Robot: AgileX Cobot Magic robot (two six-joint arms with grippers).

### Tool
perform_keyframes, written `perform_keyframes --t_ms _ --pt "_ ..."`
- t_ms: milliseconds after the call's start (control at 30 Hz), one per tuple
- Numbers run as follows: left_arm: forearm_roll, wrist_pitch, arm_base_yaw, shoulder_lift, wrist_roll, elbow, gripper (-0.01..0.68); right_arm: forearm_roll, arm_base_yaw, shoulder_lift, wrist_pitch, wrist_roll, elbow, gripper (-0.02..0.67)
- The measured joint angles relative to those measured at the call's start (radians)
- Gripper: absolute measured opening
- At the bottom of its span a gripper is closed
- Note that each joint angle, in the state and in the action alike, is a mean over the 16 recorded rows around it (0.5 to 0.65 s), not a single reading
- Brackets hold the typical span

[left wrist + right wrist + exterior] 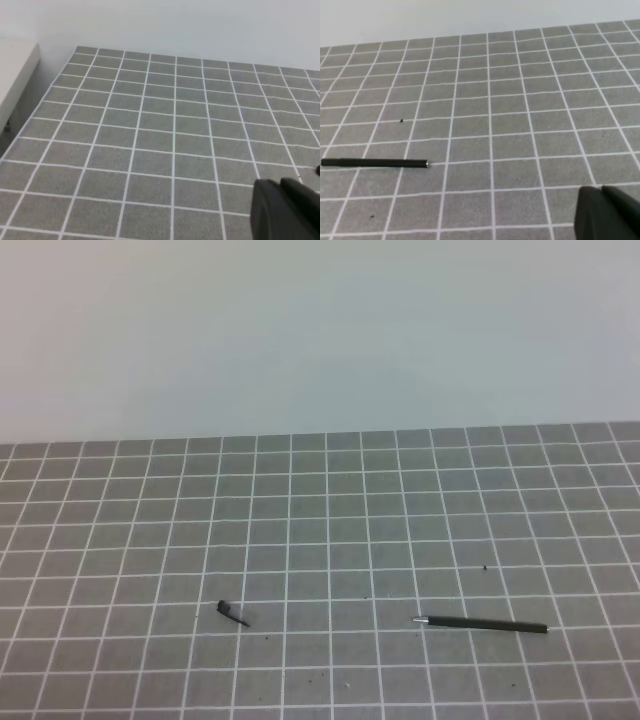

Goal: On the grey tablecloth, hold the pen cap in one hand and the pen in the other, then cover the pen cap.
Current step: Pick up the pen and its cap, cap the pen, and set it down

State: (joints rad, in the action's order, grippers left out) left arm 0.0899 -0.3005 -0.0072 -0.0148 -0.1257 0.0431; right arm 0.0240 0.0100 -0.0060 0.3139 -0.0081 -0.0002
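The grey tablecloth (pixel 330 540) with its white grid covers the table. The pen cap (pixel 232 613) lies on it at the front left, a stubby black piece with its thin clip pointing right. The pen (pixel 482 624) lies flat at the front right, its silvery tip to the left. The pen also shows in the right wrist view (pixel 375 162), at the left. Neither gripper is in the exterior high view. Only a black part of my left gripper (pixel 285 212) and of my right gripper (pixel 607 214) shows at a lower right corner, far from both objects. The jaws are hidden.
A pale wall (pixel 320 330) rises behind the cloth's far edge. In the left wrist view a white ledge (pixel 15 75) stands beyond the cloth's left edge. A few tiny dark specks (pixel 485 567) dot the cloth.
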Motion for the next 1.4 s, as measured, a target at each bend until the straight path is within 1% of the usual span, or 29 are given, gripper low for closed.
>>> perform_keyframes --t_ms 733,1400 --pt "0.016 0.002 0.000 0.000 0.000 0.000 0.000 0.000 0.000 0.000 0.000 0.008 0.000 -0.008" --pt "0.004 0.000 0.000 0.000 0.030 0.000 0.000 0.000 0.000 0.000 0.000 0.008 0.000 -0.008"
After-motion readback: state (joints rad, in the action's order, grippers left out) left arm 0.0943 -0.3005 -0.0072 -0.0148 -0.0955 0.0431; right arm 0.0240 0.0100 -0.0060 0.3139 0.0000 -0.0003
